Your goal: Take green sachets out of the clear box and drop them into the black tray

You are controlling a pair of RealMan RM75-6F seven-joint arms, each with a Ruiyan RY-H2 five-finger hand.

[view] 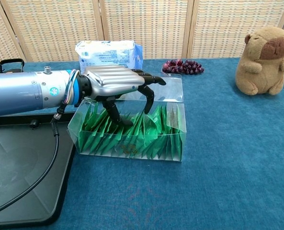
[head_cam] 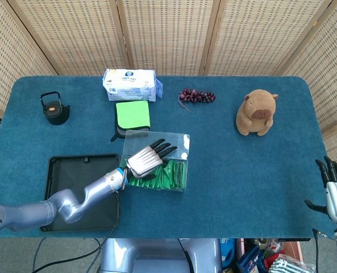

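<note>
The clear box [head_cam: 182, 141] [view: 132, 149] stands right of the black tray [head_cam: 66, 176] [view: 17, 167] and is packed with upright green sachets [head_cam: 171, 173] [view: 153, 134]. My left hand [head_cam: 148, 158] [view: 115, 82] hovers over the left half of the box, palm down. Its fingers are spread and bent down into the box, and its thumb tip touches the sachets. No sachet is plainly pinched. The tray is bare. My right hand [head_cam: 336, 190] stays at the table's front right corner with fingers spread, holding nothing; only the head view shows it.
A black kettle [head_cam: 54, 108] stands at the far left. At the back lie a tissue pack [head_cam: 129, 84] [view: 108, 51], a green cloth [head_cam: 133, 115] and grapes [head_cam: 196, 95] [view: 182, 66]. A capybara plush [head_cam: 257, 112] [view: 264, 60] sits at the right.
</note>
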